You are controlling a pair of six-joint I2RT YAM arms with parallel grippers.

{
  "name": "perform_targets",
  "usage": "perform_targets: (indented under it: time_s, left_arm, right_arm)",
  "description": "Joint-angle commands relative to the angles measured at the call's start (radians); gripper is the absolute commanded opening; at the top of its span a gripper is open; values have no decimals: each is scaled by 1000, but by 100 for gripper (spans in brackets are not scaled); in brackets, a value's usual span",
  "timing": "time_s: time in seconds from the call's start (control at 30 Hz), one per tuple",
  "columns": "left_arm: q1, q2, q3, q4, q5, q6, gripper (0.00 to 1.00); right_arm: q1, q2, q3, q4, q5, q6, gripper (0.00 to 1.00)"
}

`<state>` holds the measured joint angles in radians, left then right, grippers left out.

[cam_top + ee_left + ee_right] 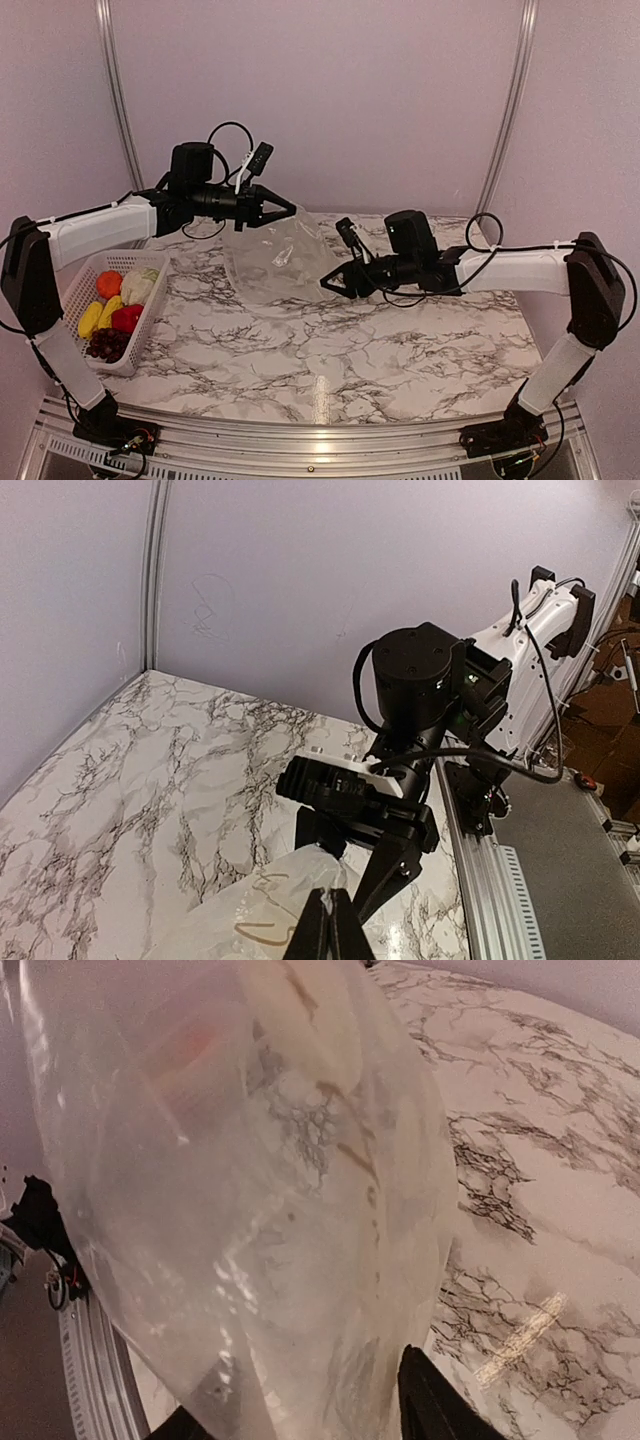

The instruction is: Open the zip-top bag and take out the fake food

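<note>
The clear zip-top bag (268, 262) hangs over the marble table with nothing visible inside it. My left gripper (283, 212) is shut on its top corner; the left wrist view shows both tips (330, 915) pinching the film (240, 920). My right gripper (328, 281) is at the bag's lower right edge. In the right wrist view its black fingers (425, 1400) stand apart with the bag's film (250, 1210) between them (300, 1400). The fake food lies in the white basket: an orange piece (109, 284), a cream lump (139, 286), a yellow banana (98, 318), a red piece (126, 318) and dark grapes (107, 344).
The white lattice basket (150, 335) stands at the table's left edge, under the left arm. A metal rail (300, 440) runs along the near edge, between the two arm bases. Pale walls close in the back and sides.
</note>
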<state>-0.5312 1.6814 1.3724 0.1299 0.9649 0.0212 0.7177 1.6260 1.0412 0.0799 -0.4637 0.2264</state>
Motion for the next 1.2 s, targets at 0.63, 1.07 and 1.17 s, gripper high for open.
perform_targets:
  time_s: [0.63, 1.07, 1.17]
  left_arm:
    - [57, 146, 260, -208, -427, -153, 49]
    - [108, -100, -200, -89, -590, -295, 97]
    - [95, -172, -369, 22, -554, -324, 99]
  right_arm:
    - [-92, -30, -334, 241, -286, 198, 0]
    - [-316, -63, -498, 365, -309, 413, 46]
    - [-363, -126, -478, 216, -239, 313, 53]
